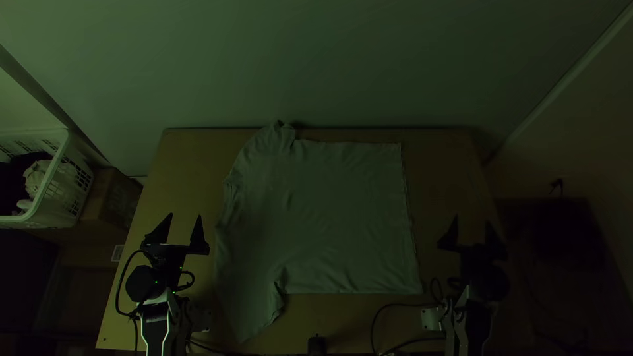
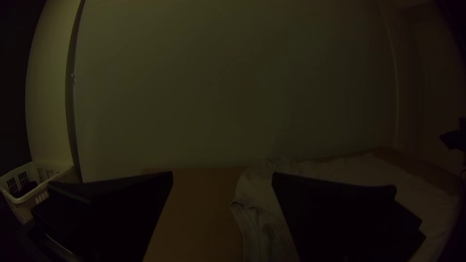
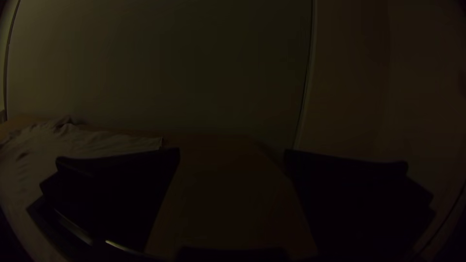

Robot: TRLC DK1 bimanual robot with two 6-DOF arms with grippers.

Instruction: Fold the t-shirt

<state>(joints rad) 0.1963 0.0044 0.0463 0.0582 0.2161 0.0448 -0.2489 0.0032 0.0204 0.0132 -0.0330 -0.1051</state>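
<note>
A light t-shirt [image 1: 330, 211] lies spread on the table, its hem toward the right and its collar side toward the left. One sleeve points to the back edge, the other to the near edge, with some wrinkles near both. My left gripper [image 1: 184, 221] stands open at the left of the shirt, apart from it. My right gripper [image 1: 472, 225] is open too, off to the right of the hem. In the left wrist view, the left gripper [image 2: 222, 177] has the shirt [image 2: 262, 187] beside it. In the right wrist view, the right gripper [image 3: 232, 153] is near the shirt [image 3: 43, 150].
The wooden table [image 1: 448, 171] shows around the shirt. A white basket [image 1: 49, 188] with cloth in it stands left of the table, beside a cardboard box [image 1: 112, 201]. Cables [image 1: 395, 305] and a small black object [image 1: 317, 345] lie at the near edge. A wall rises behind.
</note>
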